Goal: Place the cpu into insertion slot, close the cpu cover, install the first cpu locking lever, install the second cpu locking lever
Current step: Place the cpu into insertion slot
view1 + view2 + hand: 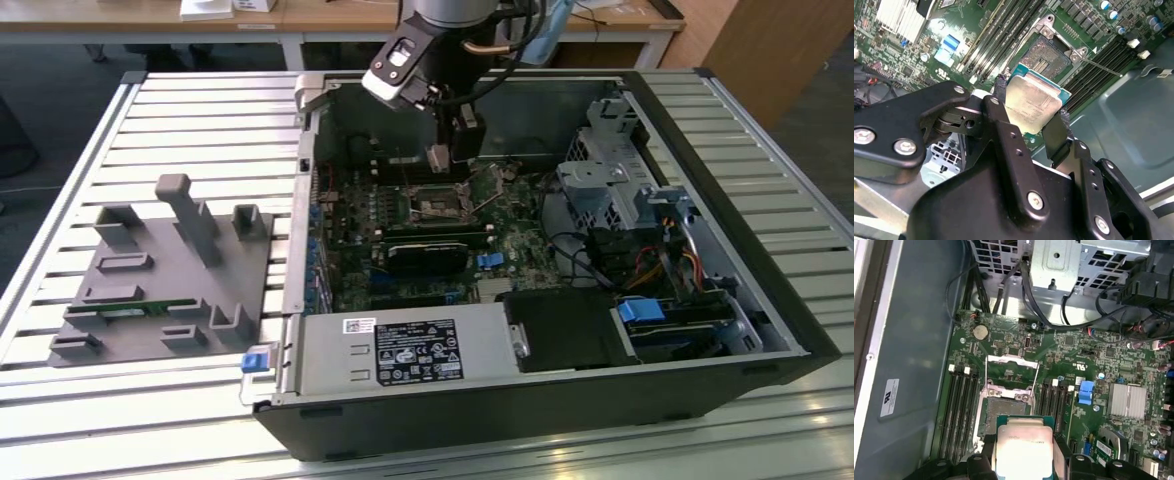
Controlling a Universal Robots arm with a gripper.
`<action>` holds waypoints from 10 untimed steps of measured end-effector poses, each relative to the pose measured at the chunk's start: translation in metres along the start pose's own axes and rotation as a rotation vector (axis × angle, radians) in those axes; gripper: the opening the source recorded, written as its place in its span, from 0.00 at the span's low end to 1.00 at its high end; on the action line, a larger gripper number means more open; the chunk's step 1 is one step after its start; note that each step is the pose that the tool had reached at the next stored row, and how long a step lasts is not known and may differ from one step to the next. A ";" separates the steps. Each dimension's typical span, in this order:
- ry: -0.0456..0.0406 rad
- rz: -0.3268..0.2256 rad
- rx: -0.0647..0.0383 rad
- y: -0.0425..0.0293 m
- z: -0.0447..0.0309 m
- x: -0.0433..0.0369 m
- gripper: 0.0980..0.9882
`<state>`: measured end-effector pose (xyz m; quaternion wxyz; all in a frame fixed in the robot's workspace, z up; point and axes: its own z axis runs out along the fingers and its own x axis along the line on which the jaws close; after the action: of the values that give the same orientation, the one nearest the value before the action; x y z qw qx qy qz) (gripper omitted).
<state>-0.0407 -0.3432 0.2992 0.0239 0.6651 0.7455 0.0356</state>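
My tool (1030,109) is clenched on the cpu (1036,95), with a finger (1006,130) on each of two opposite edges and the silver top turned toward the wrist cameras. In the exterior view it hangs inside the open computer case (534,415) on the desk (200,110), above the motherboard (1074,355) and clear of it. The insertion slot (1004,410) lies bare between the two banks of memory slots (959,410), just past the chip's free edge in both wrist views. The cpu cover (1012,358) stands swung open at the slot's far side. I judge the chip roughly square to the socket, but short of it and above it.
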 end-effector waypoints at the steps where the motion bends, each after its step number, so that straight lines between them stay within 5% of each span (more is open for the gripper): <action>1: -0.0007 0.007 0.000 -0.0001 0.0007 0.0000 0.49; 10: -0.0013 0.013 0.000 -0.0004 0.0047 0.0000 0.49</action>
<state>-0.0407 -0.3432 0.2945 0.0242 0.6700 0.7412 0.0354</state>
